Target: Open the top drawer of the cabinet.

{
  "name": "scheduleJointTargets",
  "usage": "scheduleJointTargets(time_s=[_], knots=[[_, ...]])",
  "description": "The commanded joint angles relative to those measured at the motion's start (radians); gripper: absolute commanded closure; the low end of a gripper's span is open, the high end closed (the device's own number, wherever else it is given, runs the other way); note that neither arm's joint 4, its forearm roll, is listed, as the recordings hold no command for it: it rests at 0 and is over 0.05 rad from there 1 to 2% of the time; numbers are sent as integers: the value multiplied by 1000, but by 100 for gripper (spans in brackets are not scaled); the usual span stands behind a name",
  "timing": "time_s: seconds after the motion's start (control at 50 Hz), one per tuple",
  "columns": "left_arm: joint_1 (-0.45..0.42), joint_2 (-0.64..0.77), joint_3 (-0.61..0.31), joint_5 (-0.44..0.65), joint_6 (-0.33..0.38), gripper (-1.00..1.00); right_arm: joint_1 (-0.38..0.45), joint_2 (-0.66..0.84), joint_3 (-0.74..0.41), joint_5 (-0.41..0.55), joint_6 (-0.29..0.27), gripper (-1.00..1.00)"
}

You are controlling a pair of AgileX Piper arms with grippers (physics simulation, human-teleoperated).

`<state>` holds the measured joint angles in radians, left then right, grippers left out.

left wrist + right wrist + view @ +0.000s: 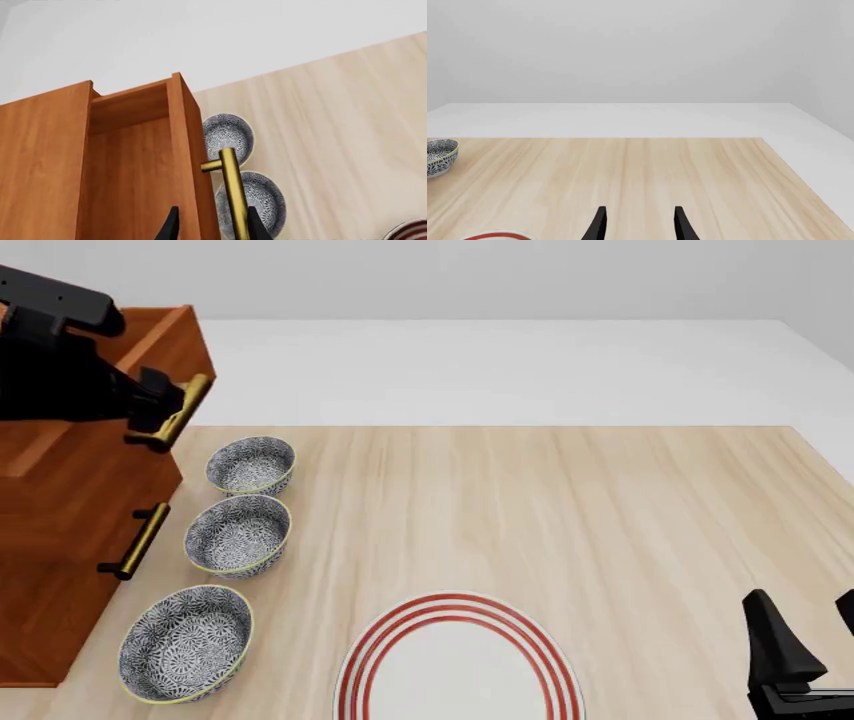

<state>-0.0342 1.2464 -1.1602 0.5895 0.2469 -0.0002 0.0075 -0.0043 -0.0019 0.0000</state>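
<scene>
The top drawer (134, 350) stands partly out of the cabinet (60, 540) at the worktop's (601, 520) left edge, its hollow showing in the left wrist view. The left tool (212, 227) straddles the brass handle (230, 185); it seems still open around the bar, not clamped on it, though its fingertips are cut off at the frame edge. The right tool (639, 225) hangs spread and empty, well apart. If the pull drifts off the drawer's line, the bar could slip free, or the drawer could bind.
</scene>
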Motion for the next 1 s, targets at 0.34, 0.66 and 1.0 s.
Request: scheduleJointTargets(time_s=[0.34, 0.66, 1.0], knots=[[-44, 3, 31, -26, -14, -100, 0, 0, 0, 0, 0, -100], [-88, 0, 34, -19, -37, -100, 0, 0, 0, 0, 0, -100], [-119, 15, 22, -19, -38, -100, 0, 0, 0, 0, 0, -100]])
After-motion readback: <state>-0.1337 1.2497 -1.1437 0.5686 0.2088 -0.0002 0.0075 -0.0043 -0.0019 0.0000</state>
